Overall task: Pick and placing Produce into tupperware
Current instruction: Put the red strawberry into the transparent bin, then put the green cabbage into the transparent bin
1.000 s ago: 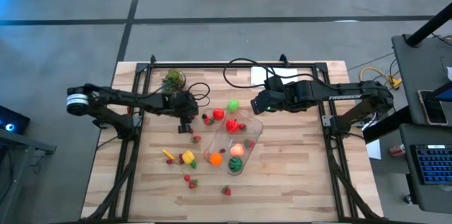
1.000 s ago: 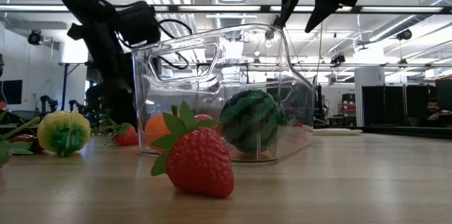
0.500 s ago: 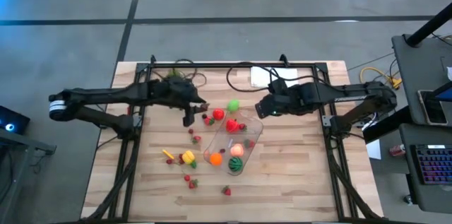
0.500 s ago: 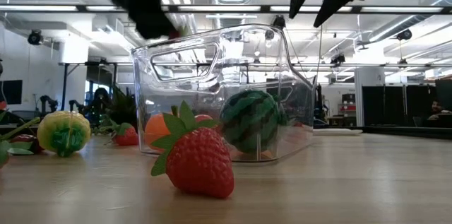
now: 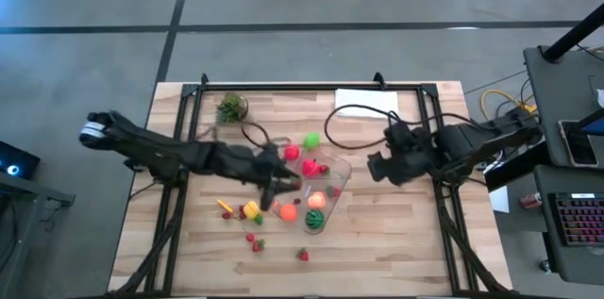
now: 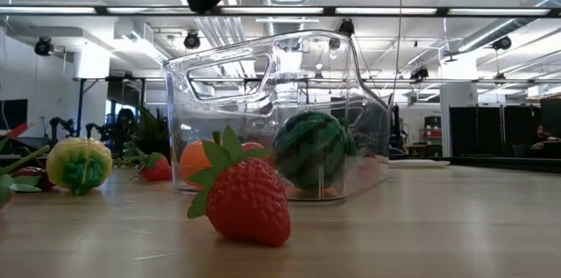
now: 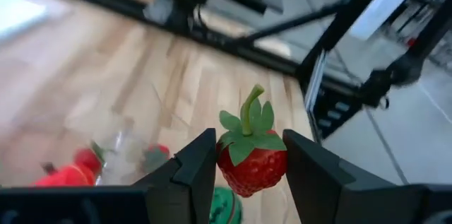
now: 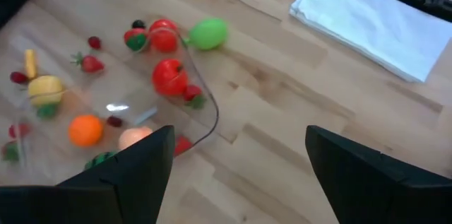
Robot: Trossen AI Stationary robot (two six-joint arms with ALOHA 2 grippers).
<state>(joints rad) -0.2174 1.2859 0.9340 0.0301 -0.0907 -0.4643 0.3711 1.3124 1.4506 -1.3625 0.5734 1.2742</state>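
Observation:
The clear tupperware [image 5: 326,186] lies near the table's middle, and in the low view the tupperware [image 6: 351,94] shows a watermelon [image 6: 308,148] and an orange piece inside. My left gripper [image 5: 283,184] hangs over its left part, shut on a red strawberry [image 7: 253,171]. My right gripper [image 5: 377,163] hovers open, right of the tub and high above the table. Loose Produce rests on the wood: a green piece [image 5: 311,139], a red tomato [image 5: 292,153], a yellow piece [image 5: 251,210] and strawberries [image 5: 303,255]. My left gripper pinches the strawberry's red body [image 7: 240,174] between its two fingers [image 7: 201,160], one on each side. The green leaf cap and stem [image 7: 247,111] point out past the fingertips. The strawberry is lifted clear, above the tub.
A leafy potted plant [image 5: 231,106] stands at the far left. A flat white sheet [image 5: 366,101] lies at the far edge. A big strawberry [image 6: 245,199] sits close to the low camera. Bare wood stretches along the table's right and near sides.
My left gripper has risen from the table beside the tub's far left and swung toward the near right, ending over the tub with the strawberry. My right gripper has drawn back from above the tub toward the table's right edge.

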